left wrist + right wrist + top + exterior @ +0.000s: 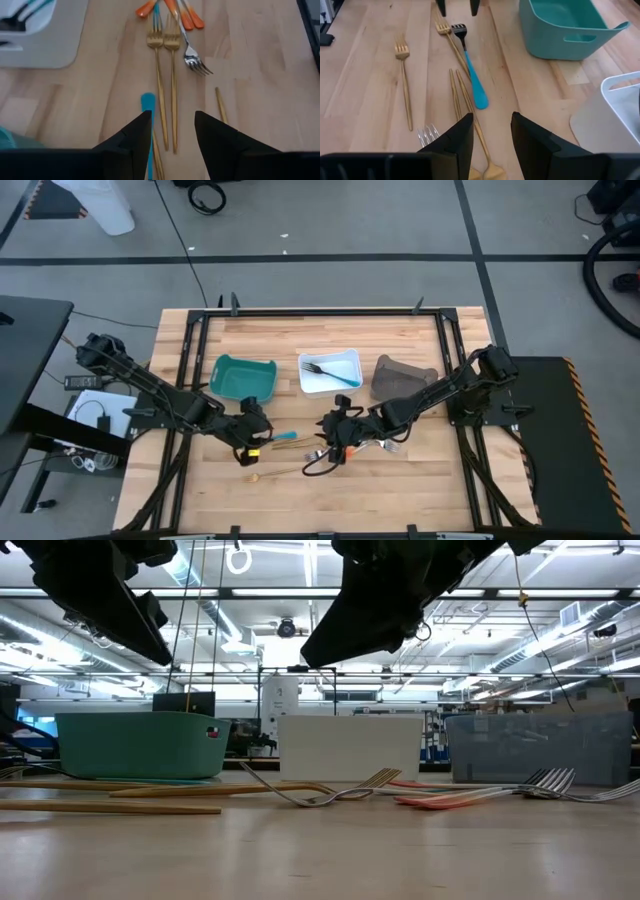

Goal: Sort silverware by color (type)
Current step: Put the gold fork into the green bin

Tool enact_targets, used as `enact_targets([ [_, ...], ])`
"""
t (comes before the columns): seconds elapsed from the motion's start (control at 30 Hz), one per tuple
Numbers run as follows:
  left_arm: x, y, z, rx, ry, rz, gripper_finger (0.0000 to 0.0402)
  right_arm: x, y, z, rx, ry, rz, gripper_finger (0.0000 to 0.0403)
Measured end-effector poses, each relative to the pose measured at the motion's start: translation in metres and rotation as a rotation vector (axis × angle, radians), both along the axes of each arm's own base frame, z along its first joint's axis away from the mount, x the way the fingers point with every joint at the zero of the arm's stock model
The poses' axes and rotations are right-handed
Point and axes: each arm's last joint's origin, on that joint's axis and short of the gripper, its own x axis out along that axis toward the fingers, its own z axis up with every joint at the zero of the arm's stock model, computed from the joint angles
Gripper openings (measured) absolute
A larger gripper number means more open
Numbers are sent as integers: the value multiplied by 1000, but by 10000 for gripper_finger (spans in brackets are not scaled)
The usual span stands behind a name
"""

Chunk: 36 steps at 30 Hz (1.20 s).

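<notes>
A: Where are your grippers?

B: Your left gripper (262, 442) hangs over the near middle of the table (420, 480), fingers apart and empty above the gold forks (165, 90). Your right gripper (335, 442) faces it from just beside, fingers (460, 140) also spread, nothing between them.

A: And the silverware?

B: Mostly loose on the wood between the two grippers. You have two gold forks side by side, a blue-handled fork (472, 80) beside them, orange handles (187, 17) and a silver fork (192, 55) near the right gripper. One gold fork (404, 85) lies apart. A dark fork (330, 372) sits in the white bin (350, 360), between the teal bin (228, 385) and the grey-brown bin (400, 377).
</notes>
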Motion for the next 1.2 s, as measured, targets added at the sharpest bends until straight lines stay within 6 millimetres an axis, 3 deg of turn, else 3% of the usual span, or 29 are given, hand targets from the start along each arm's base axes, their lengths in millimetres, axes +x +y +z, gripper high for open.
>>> enact_targets([
  [0.2, -2, 1, -12, -26, 92, 79, 160, -1, 0, -1, 19, 2, -13, 138],
  [0.53, 8, 0, -33, -32, 181, 118, 160, -11, -1, -19, 53, 22, -41, 138],
  [1.0, 1, 7, -39, 6, 298, 117, 160, -26, 7, -37, 90, 40, -29, 138],
  [1.2, 7, 2, -35, -101, 249, 84, 160, -27, 11, -37, 76, 37, -28, 138],
])
